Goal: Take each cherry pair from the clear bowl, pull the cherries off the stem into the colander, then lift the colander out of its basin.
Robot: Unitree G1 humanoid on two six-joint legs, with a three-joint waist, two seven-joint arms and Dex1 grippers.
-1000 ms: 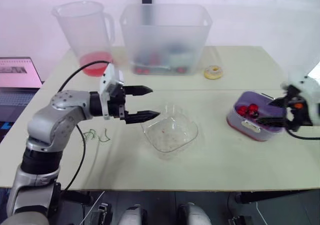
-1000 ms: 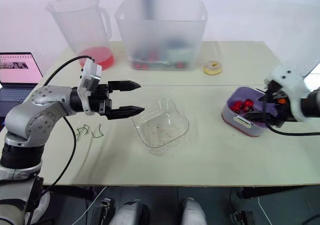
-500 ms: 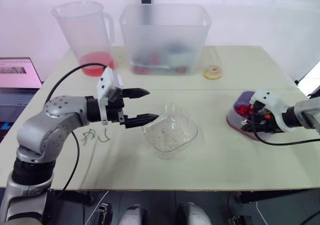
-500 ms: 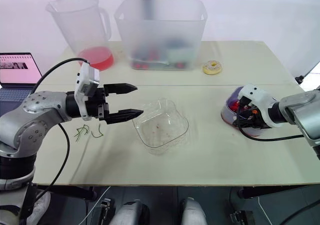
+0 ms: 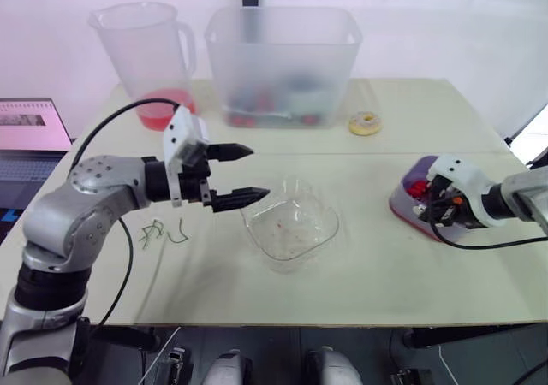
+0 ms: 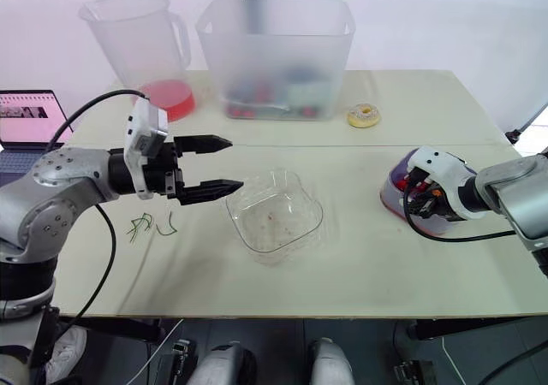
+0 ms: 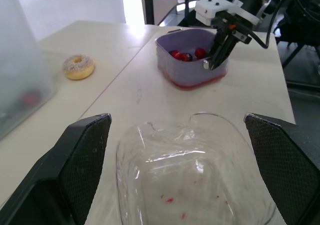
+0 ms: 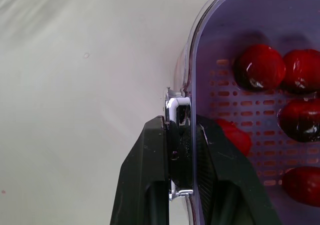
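The clear bowl (image 5: 289, 228) sits mid-table with only red smears inside. My left gripper (image 5: 257, 173) hovers open just to its left, nothing between its fingers. At the right stands the purple colander (image 5: 408, 198) in its reddish basin (image 7: 192, 83), with several red cherries (image 8: 260, 67) lying inside. My right gripper (image 8: 181, 130) is at the colander's near rim, shut on the metal handle (image 8: 178, 107), one finger outside the wall and one inside.
A frosted bin (image 5: 282, 60) and a clear pitcher (image 5: 145, 51) stand at the back. A doughnut (image 5: 366, 124) lies right of the bin. Green stems (image 5: 164, 231) lie left of the bowl. A laptop (image 5: 30, 128) is beyond the table's left edge.
My right gripper dropped to the colander's rim and closed on its handle. The left gripper stayed open and shifted only slightly beside the bowl.
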